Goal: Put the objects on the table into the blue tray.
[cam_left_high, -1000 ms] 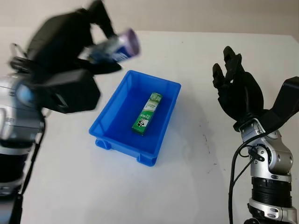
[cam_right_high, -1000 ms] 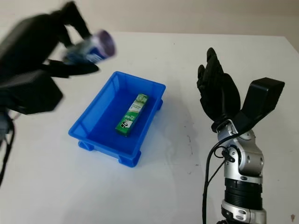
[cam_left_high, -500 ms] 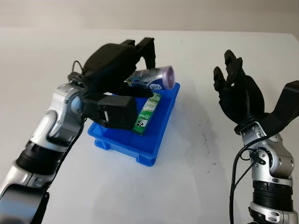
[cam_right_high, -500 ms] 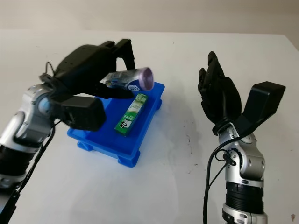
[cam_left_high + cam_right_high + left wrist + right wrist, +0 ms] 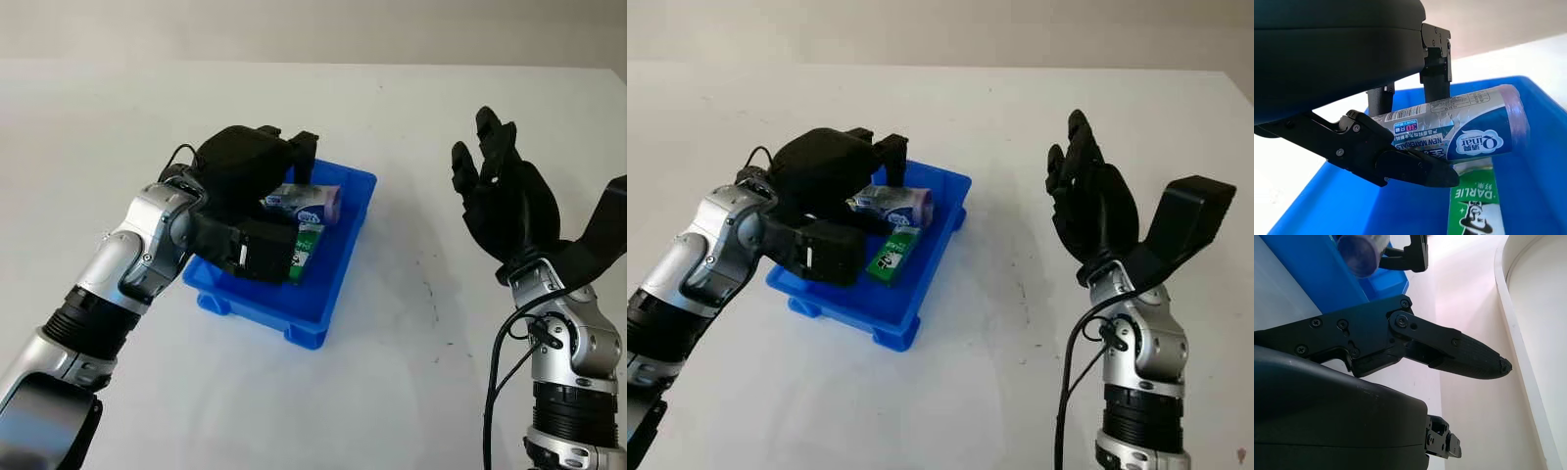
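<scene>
1. The left hand point(image 5: 257, 181) is hovering low over the blue tray point(image 5: 345, 257), fingers clamped on a rolled packet point(image 5: 306, 204) — a cylinder with a purple end and blue-and-white printed wrap.

2. In the left wrist view, the rolled packet point(image 5: 1469, 127) is sitting between a lower finger point(image 5: 1396, 164) and two upper fingers, lying crosswise, its purple end pointing away from the palm.

3. The packet is lying roughly level within the tray's rim, over the far half of the tray; I cannot tell whether it is touching the floor of the tray.

4. A green toothpaste box point(image 5: 305, 251) is lying flat on the tray floor, long axis running from about 12 to 6 o'clock. Its far end is passing under the rolled packet; its near end is tucked behind the left wrist housing.

5. The blue tray is sitting on the white table point(image 5: 411, 372), near the table's centre.

6. The right hand point(image 5: 505, 201) is raised at about 3 o'clock from the tray, well apart from it — holding nothing, open, palm turned toward the tray.

7. In the right wrist view, one finger point(image 5: 1469, 355) is reaching out above the table, with the tray corner point(image 5: 1388, 279) and the packet's purple end point(image 5: 1357, 248) beyond.
</scene>
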`<state>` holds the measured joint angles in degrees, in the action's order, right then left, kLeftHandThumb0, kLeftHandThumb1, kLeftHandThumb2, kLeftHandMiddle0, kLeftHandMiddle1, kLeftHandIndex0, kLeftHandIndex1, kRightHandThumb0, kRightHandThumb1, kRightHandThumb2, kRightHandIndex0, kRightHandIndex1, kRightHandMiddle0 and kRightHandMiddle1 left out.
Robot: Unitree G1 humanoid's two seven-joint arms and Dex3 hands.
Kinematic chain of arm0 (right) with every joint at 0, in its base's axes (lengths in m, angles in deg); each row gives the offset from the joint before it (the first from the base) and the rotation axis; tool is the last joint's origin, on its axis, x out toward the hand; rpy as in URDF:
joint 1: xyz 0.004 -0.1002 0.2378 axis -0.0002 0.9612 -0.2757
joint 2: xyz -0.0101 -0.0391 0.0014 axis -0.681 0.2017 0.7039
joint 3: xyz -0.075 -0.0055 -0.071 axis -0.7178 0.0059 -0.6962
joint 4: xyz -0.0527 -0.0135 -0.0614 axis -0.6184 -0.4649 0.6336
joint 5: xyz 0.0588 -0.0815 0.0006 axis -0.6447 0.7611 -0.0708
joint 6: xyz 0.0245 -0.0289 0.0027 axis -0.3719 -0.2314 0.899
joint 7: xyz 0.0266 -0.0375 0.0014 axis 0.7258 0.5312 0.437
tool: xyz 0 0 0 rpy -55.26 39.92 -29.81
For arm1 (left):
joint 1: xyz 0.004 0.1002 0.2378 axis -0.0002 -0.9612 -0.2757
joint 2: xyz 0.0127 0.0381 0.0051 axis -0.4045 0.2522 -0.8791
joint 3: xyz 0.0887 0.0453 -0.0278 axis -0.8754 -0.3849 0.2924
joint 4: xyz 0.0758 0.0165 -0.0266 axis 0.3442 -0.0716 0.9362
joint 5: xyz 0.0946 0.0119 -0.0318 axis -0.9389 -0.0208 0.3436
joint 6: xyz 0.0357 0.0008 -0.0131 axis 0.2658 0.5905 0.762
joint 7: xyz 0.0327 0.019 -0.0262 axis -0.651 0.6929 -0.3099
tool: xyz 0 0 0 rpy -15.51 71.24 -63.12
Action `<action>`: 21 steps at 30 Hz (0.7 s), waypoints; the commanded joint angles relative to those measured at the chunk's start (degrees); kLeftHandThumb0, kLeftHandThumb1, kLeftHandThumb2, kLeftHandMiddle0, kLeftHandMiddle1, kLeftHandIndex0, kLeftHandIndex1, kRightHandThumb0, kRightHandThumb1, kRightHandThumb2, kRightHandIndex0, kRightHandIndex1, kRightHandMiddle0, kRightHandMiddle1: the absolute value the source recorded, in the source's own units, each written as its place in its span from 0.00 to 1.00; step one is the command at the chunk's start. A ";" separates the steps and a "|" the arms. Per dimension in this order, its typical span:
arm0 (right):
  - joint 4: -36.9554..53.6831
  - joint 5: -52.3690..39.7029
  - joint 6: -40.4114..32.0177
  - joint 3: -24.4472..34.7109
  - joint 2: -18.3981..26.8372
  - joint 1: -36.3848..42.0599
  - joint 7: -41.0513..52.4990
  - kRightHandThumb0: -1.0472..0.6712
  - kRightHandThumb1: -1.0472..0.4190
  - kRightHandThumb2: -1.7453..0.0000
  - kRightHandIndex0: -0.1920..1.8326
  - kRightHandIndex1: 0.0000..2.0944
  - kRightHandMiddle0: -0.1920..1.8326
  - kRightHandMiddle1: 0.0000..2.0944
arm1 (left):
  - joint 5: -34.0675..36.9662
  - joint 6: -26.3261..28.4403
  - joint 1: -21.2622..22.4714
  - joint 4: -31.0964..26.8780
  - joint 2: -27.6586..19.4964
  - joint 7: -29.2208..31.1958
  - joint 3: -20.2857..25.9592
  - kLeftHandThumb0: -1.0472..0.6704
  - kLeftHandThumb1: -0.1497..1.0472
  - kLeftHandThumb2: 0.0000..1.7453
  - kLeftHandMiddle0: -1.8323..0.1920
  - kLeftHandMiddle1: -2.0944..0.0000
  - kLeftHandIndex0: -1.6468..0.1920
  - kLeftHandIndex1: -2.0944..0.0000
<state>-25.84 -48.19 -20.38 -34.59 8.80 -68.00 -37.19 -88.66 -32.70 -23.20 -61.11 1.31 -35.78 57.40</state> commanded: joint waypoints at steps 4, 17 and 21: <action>0.66 -0.53 -0.10 0.27 0.62 -0.28 0.39 0.16 0.00 0.57 0.00 0.00 0.00 0.00 | -4.08 0.70 1.44 -2.48 -2.82 5.90 -1.24 0.17 1.00 0.25 0.83 0.59 0.86 0.68; 0.09 0.25 0.31 -0.42 0.28 -0.86 -0.05 0.15 0.00 0.56 0.00 0.00 0.00 0.00 | 21.11 3.72 2.30 -4.96 0.40 13.15 9.10 0.09 1.00 0.28 1.00 1.00 1.00 1.00; 0.14 0.75 0.36 -0.77 0.09 -0.94 -0.54 0.15 0.00 0.56 0.00 0.00 0.00 0.00 | 30.06 7.70 4.22 -5.14 0.56 16.35 13.07 0.09 1.00 0.26 1.00 1.00 1.00 1.00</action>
<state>-26.07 -47.73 -20.40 -35.10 8.79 -68.33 -37.64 -60.14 -25.68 -20.70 -65.30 1.88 -19.89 68.76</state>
